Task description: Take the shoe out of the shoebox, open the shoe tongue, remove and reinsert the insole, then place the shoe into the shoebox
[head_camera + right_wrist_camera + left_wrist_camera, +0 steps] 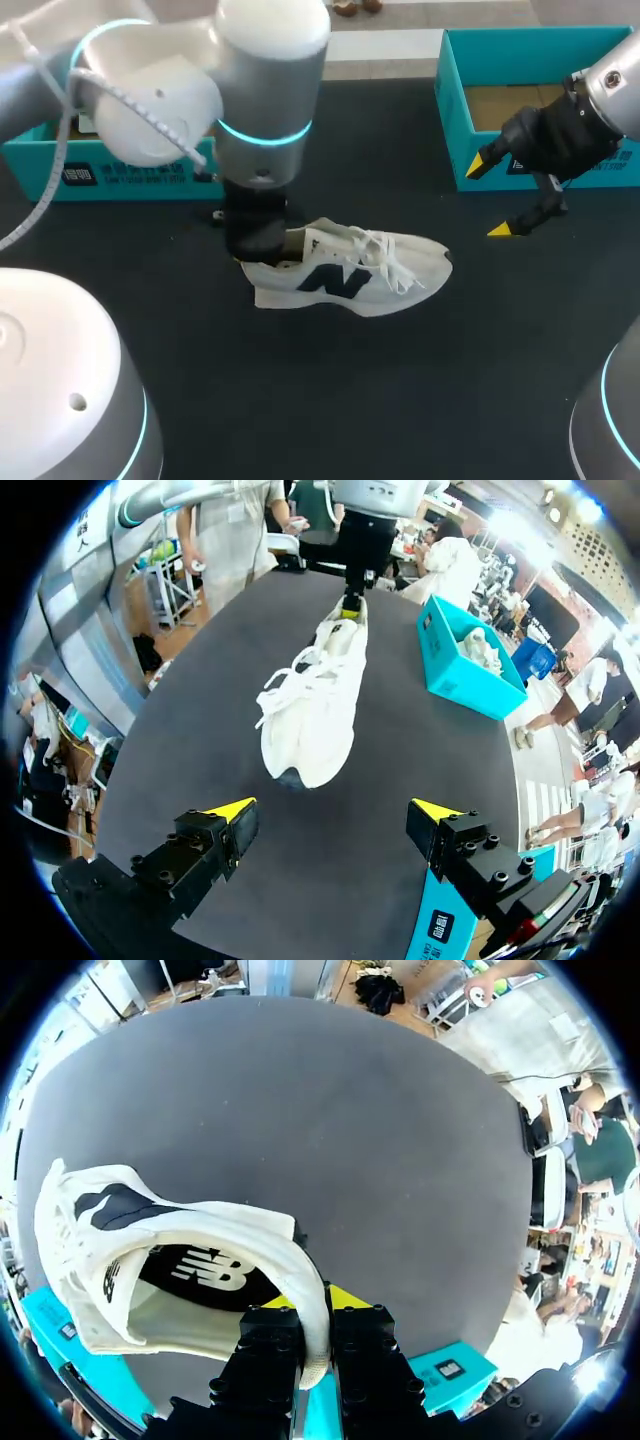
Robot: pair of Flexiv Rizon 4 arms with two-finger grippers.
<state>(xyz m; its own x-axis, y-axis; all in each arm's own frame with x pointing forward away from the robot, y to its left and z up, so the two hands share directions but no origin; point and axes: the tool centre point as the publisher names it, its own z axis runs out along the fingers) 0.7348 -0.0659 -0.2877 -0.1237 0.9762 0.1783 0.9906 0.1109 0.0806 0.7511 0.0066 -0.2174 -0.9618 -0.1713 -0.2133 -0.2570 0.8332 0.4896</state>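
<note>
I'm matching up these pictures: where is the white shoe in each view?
Head view: the shoe lies on the table, toe toward the right gripper.
Left wrist view: the shoe's heel collar is clamped in the left gripper.
Right wrist view: the shoe lies ahead of the right gripper, toe nearest.
Shared landmark: the left gripper at the heel.

Bright overhead light falls evenly on the dark desk [400,400], with faint shadow under the sneaker [350,275] and sheen on the left arm [270,40].
</note>
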